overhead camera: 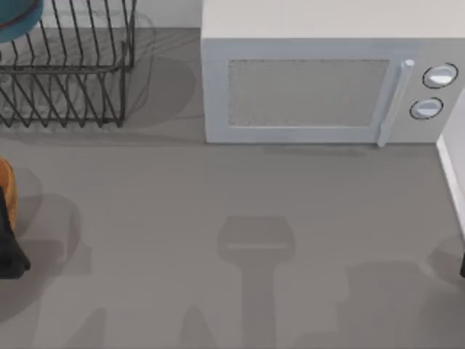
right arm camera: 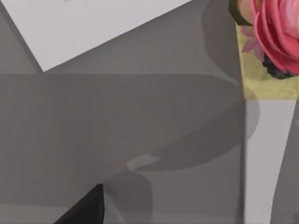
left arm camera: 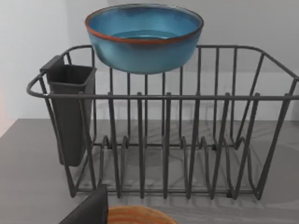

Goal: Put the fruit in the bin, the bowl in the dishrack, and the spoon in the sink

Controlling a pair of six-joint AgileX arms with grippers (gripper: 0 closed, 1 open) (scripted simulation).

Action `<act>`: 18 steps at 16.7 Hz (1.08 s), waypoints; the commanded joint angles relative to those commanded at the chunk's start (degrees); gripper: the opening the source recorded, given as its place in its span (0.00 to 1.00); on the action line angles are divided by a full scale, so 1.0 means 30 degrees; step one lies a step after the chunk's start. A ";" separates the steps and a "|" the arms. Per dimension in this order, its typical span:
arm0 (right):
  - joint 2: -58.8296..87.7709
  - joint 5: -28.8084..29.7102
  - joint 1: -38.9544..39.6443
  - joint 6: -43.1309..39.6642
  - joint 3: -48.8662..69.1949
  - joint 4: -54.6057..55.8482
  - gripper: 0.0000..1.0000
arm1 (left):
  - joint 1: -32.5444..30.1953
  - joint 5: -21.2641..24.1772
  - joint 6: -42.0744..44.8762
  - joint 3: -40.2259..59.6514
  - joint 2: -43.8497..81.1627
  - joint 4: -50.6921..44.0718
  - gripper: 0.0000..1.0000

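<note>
Bowl (left arm camera: 144,39): one, atop dishrack (left arm camera: 163,140); bin (overhead camera: 6,182): one; finger state indiscernible both arms.

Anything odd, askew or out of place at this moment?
Yes: the bowl is upright at the dishrack's back top rail, above the prongs rather than slotted between them. I cannot tell whether it touches the rail. Nothing looks spilled or damaged.
</note>
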 joint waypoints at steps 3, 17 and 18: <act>0.0000 0.0000 0.0000 0.0000 0.0000 0.0000 0.00 | 0.0000 0.0000 0.0000 0.0000 0.0000 0.0000 1.00; -0.3919 0.0239 0.0011 -0.0046 0.5262 -0.9067 0.00 | 0.0000 0.0000 0.0000 0.0000 0.0000 0.0000 1.00; -0.4244 0.0238 -0.0001 -0.0064 0.5699 -0.9704 0.00 | 0.0000 0.0000 0.0000 0.0000 0.0000 0.0000 1.00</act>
